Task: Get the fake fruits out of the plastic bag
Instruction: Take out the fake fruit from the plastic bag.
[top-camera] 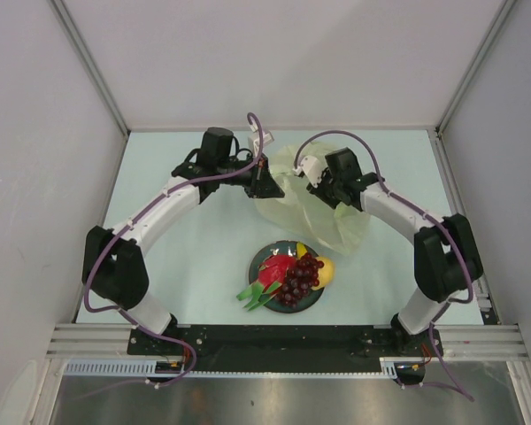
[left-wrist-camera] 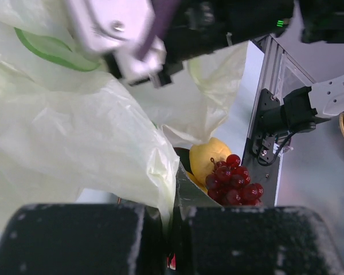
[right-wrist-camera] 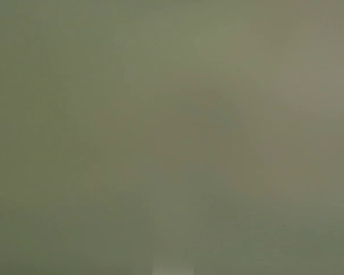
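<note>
The plastic bag (top-camera: 323, 212) lies crumpled at the back middle, lifted at its left side. My left gripper (top-camera: 265, 181) is shut on a fold of the bag's edge, seen in the left wrist view (left-wrist-camera: 169, 215) with the bag (left-wrist-camera: 74, 143) hanging from the jaws. My right gripper (top-camera: 314, 177) is against the top of the bag, its fingers hidden; the right wrist view shows only blurred bag film. The fake fruits lie on the dark plate (top-camera: 270, 252): dragon fruit (top-camera: 274, 270), grape bunch (top-camera: 301, 279), lemon (top-camera: 326, 272) and a bit of banana (top-camera: 301, 250). The lemon (left-wrist-camera: 206, 160) and grapes (left-wrist-camera: 235, 183) also show past the bag.
The plate of fruit sits in front of the bag, between the two arm bases. White walls with metal frame posts (top-camera: 93, 71) enclose the table on three sides. The right arm's base (left-wrist-camera: 275, 126) and the front rail show in the left wrist view.
</note>
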Tool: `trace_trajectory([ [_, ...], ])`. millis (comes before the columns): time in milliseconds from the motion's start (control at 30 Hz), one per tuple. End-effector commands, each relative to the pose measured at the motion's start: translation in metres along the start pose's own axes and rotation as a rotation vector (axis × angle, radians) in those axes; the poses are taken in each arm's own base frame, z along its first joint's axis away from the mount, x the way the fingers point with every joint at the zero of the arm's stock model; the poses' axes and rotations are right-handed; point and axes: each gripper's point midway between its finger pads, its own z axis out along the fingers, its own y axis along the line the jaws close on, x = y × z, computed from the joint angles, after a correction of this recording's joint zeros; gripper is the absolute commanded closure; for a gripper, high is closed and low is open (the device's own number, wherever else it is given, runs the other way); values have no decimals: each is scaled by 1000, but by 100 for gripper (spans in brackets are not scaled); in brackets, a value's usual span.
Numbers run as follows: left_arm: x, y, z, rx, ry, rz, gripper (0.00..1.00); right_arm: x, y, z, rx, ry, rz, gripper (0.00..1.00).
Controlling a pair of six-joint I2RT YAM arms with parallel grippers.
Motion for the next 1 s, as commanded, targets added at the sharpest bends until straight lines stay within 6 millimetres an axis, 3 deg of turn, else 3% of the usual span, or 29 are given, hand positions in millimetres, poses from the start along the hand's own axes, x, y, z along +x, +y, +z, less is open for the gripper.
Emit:
trace_trajectory([
  [0,-15,-15,-8,36,-36,39,100,-9,-44,18,112,-18,41,69],
  [267,-5,-10,-4,34,-10,21,100,11,-66,61,122,24,143,49],
  [300,-4,-10,-4,36,-7,19,100,8,-75,62,129,14,156,48],
  [500,4,-5,-2,29,15,18,100,26,-81,100,78,55,195,47],
  [667,9,2,0,11,31,24,100,35,-90,125,64,70,178,54],
  [800,14,5,0,4,39,24,100,15,-91,131,2,-15,202,54],
  [900,16,7,1,-2,43,20,100,9,-93,140,1,-24,198,67],
  [967,16,7,1,-2,43,21,100,8,-86,145,-6,-13,169,82],
])
